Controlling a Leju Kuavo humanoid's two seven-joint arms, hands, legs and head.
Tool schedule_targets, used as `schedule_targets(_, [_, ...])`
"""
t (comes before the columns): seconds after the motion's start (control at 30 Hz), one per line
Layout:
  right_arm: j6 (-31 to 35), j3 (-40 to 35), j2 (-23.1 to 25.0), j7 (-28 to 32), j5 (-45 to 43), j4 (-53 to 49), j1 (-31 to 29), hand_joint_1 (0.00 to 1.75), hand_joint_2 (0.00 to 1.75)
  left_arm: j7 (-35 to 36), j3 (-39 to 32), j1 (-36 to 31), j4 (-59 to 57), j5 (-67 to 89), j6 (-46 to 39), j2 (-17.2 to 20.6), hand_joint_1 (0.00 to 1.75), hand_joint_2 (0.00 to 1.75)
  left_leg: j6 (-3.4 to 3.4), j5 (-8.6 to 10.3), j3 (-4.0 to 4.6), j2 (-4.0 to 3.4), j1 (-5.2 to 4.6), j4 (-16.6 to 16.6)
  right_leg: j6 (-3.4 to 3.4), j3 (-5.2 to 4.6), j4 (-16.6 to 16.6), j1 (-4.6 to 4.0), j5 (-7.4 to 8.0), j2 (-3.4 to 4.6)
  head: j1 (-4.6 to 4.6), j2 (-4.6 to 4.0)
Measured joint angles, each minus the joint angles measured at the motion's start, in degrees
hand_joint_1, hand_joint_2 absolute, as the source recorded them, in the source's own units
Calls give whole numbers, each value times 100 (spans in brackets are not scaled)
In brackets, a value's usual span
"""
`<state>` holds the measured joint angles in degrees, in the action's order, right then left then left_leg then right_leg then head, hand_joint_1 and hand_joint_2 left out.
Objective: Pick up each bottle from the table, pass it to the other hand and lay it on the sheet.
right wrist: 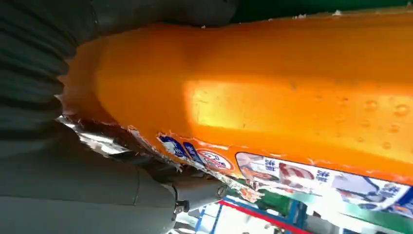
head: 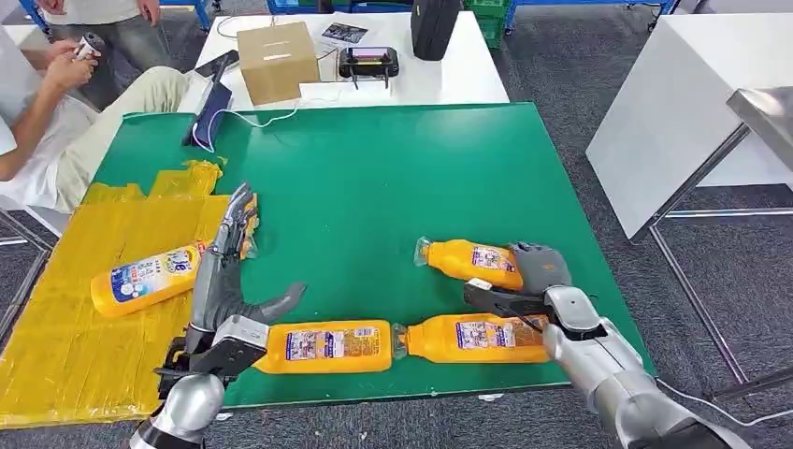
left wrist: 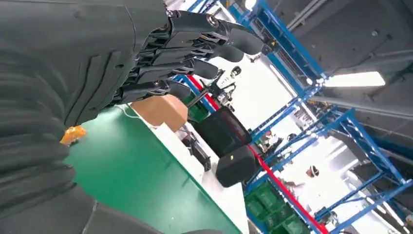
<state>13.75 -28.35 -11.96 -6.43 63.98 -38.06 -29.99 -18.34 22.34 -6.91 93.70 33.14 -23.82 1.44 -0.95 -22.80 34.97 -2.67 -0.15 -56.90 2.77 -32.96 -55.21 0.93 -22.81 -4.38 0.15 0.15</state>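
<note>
Silver arms; left hand [head: 227, 271] and right hand [head: 533, 281] dark grey, ribbed covers.

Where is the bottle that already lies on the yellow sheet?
In the head view, the bottle lies on the yellow sheet at the table's left, just beside the left hand.

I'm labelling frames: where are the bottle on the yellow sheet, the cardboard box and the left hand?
bottle on the yellow sheet [head: 145, 278], head view, label.
cardboard box [head: 277, 61], head view, front face.
left hand [head: 223, 271], head view, palm.

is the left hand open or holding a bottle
Open: the robot's left hand hovers with fingers spread, empty, beside the orange bottle lying on the yellow sheet.
</note>
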Motion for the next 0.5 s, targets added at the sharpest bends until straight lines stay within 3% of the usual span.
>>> schedule_targets(0.2, [158, 638, 116, 33, 264, -892, 516, 175, 175, 26, -22, 167, 219, 101, 127, -50, 0, 175, 0, 0, 26, 2, 0, 0, 0, -24, -1, -4, 0, 0, 0, 0])
schedule_targets(0.5, [1843, 1794, 644, 744, -431, -3729, 1511, 175, 175, 81, -66, 423, 273, 271, 225, -87, 0, 175, 1, -1, 42, 3, 1, 2, -1, -43, -2, -5, -4, -2, 0, 0])
